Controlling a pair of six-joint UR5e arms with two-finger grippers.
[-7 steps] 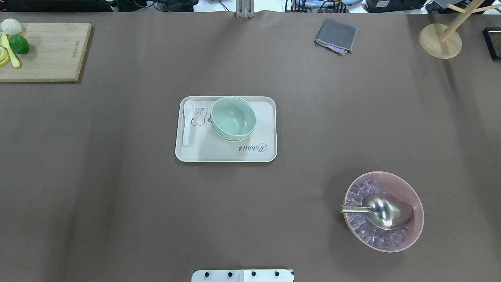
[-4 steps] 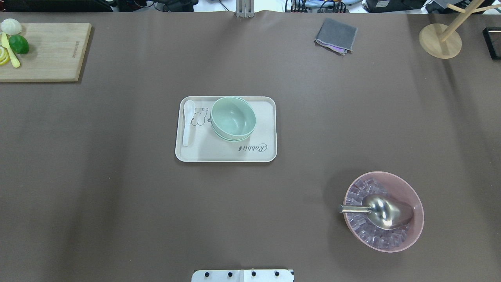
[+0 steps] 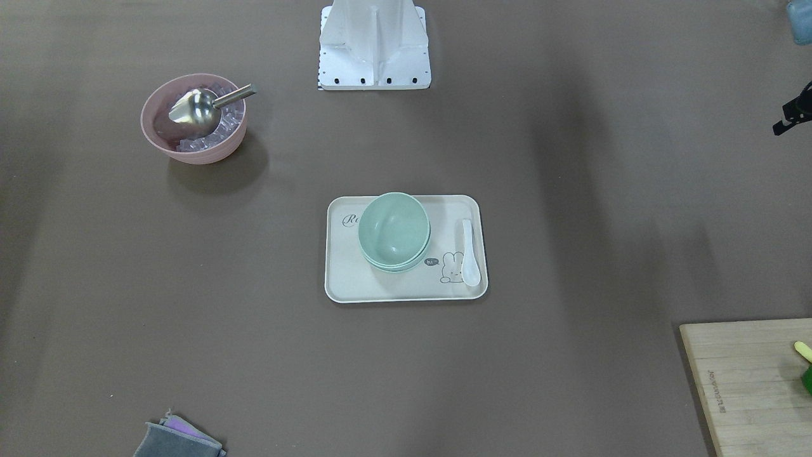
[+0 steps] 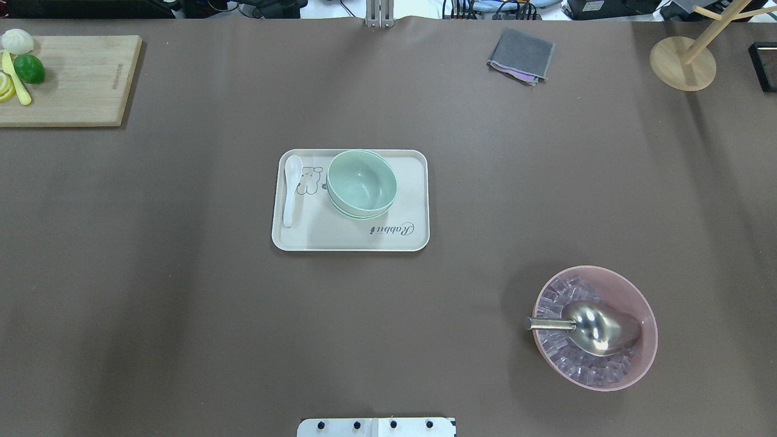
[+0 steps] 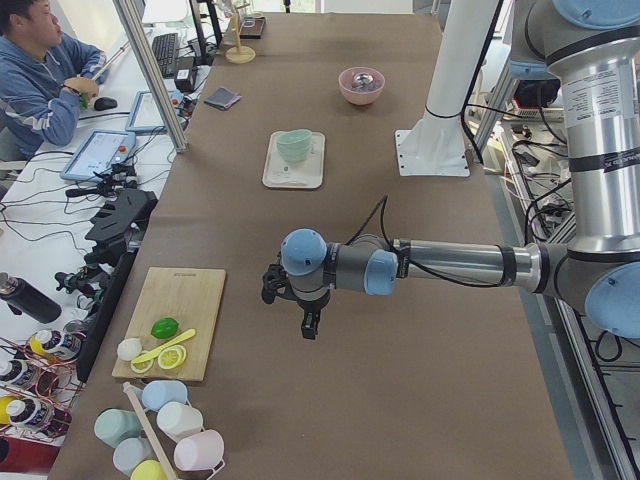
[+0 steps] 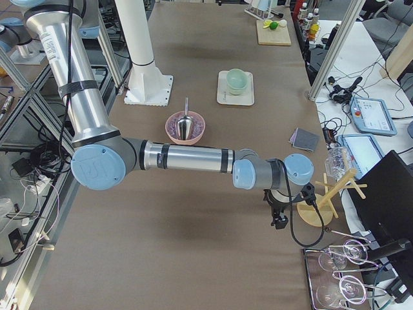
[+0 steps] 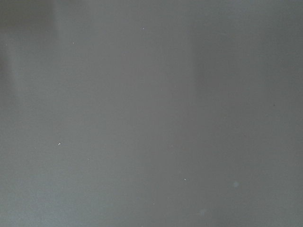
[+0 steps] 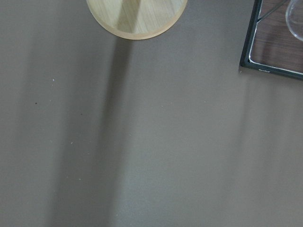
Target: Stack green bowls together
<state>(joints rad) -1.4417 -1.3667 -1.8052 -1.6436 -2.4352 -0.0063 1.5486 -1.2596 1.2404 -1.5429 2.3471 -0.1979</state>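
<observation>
The green bowls (image 4: 362,182) sit nested in one stack on a beige tray (image 4: 413,200) at the table's middle. They also show in the front view (image 3: 393,231), the left side view (image 5: 294,145) and the right side view (image 6: 236,80). My left gripper (image 5: 308,328) hangs over bare table far from the tray, near the cutting board. My right gripper (image 6: 280,223) hangs over the table's other end by a wooden stand. I cannot tell whether either is open or shut. The left wrist view shows only table.
A white spoon (image 4: 291,188) lies on the tray. A pink bowl (image 4: 651,328) with ice cubes and a metal scoop (image 4: 598,328) stands at the near right. A cutting board (image 4: 79,79), a grey cloth (image 4: 521,54) and a wooden stand base (image 4: 682,64) lie along the far edge.
</observation>
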